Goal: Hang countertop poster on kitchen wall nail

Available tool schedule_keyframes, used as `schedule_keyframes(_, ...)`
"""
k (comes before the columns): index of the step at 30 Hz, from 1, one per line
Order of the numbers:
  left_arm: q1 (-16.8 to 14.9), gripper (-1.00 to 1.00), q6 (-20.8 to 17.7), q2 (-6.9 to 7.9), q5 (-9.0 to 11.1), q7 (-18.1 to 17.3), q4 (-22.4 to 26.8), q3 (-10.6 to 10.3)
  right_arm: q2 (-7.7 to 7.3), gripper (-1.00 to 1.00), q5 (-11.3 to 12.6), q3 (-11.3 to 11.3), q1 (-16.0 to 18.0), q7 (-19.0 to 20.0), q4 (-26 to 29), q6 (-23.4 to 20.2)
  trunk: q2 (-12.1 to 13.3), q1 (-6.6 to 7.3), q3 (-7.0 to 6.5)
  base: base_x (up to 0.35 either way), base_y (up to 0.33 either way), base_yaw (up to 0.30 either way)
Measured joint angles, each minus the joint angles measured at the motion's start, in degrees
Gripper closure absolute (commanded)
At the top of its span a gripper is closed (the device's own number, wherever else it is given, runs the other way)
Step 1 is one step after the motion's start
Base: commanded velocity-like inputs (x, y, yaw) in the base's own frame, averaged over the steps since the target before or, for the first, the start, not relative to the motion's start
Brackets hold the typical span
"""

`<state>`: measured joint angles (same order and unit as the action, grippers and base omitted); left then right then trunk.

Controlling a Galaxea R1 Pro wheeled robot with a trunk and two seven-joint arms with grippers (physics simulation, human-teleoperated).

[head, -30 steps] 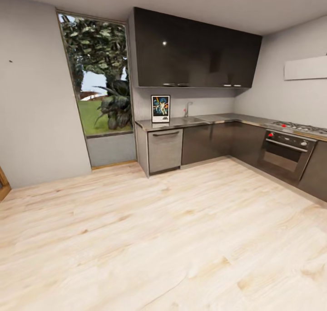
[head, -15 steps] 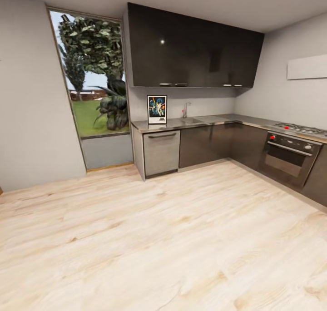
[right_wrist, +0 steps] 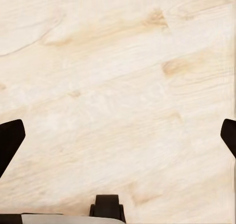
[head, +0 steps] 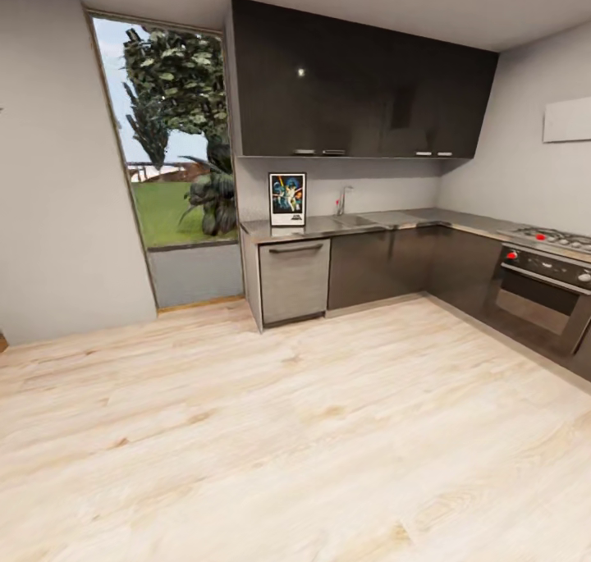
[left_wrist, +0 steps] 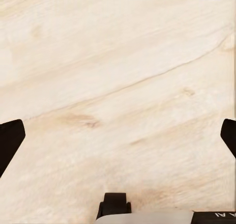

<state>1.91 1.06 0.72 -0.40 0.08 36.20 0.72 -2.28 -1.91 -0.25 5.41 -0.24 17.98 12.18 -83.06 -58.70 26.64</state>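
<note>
The poster (head: pixel 287 198) stands upright at the left end of the kitchen countertop (head: pixel 386 220), leaning against the pale wall under the dark upper cabinets. It is far across the floor from me. The sink tap (head: pixel 341 199) rises just to its right. A wall nail just shows at the left edge of the head view. In the left wrist view my left gripper (left_wrist: pixel 118 140) is open, its dark fingertips (left_wrist: pixel 10 141) wide apart over bare wooden floor. My right gripper (right_wrist: pixel 118 140) is open too, holding nothing, above the floor.
A tall window (head: pixel 172 152) with plants outside sits left of the cabinets. A steel dishwasher front (head: pixel 294 279) is below the poster. An oven with hob (head: pixel 546 287) stands along the right wall. Light wooden floor (head: pixel 287 431) stretches between me and the kitchen.
The whole head view has shifted, so the camera has moved: the kitchen corner looks slightly nearer and a small dot on the left wall is now at the very left edge of the picture. The poster has not moved.
</note>
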Motion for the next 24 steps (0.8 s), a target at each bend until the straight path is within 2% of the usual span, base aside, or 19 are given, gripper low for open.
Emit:
schedule_keyframes(20, 0.0, -1.0, 0.0, 0.0, 0.0, 0.0, 0.0, 0.0, 0.0, -1.0, 0.0, 0.0, 0.0, 0.0, 0.0, 0.0, 0.0, 0.0, 0.0, 0.256, -0.241, 0.202)
schedule_keyframes(24, 0.0, -1.0, 0.0, 0.0, 0.0, 0.0, 0.0, 0.0, 0.0, -1.0, 0.0, 0.0, 0.0, 0.0, 0.0, 0.0, 0.0, 0.0, 0.0, 0.254, -0.243, 0.113)
